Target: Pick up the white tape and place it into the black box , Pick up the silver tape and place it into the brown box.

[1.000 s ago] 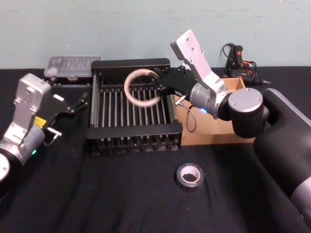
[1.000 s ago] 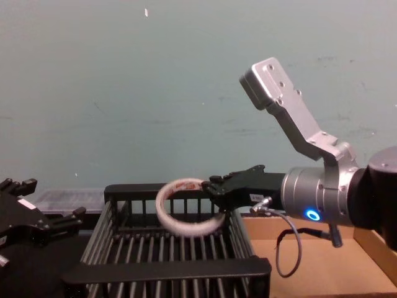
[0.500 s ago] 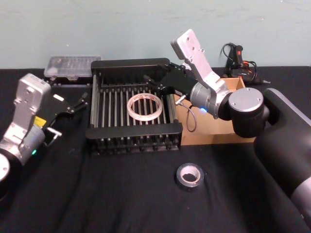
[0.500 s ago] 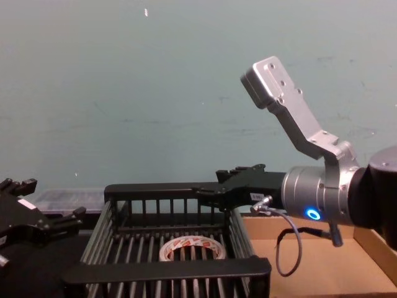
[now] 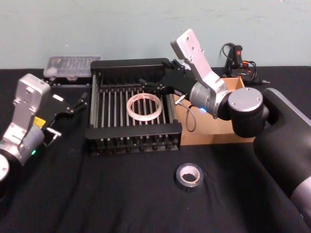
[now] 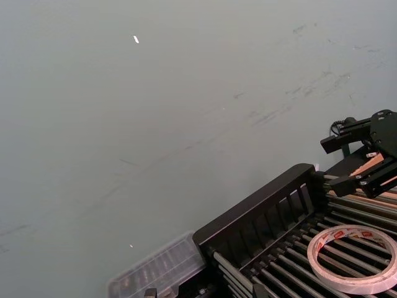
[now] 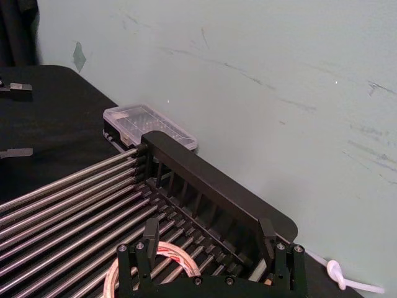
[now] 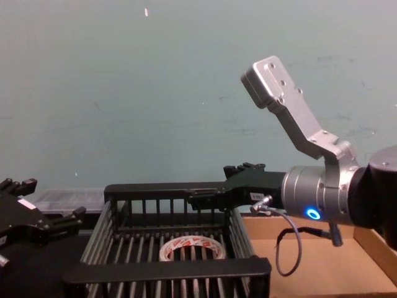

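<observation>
Right end effector (image 5: 154, 87) sits over the far right part of the black box (image 5: 133, 134), fingers spread apart and empty, just above and beyond the white tape (image 5: 144, 107). White tape lies flat on the barred floor of the box, right of centre; the chest view shows it resting low inside (image 8: 191, 248), clear of the fingers. Brown box (image 5: 214, 130) stands touching the black box on its right, under the right arm, with nothing visible in it. Silver tape (image 5: 189, 176) lies on the black table (image 5: 97, 194), nearer the robot than both boxes, untouched. Left end effector (image 5: 68, 106) is parked left of the black box, fingers apart. Judgement: first placement done; silver tape pick and its placement into the brown box remain.
</observation>
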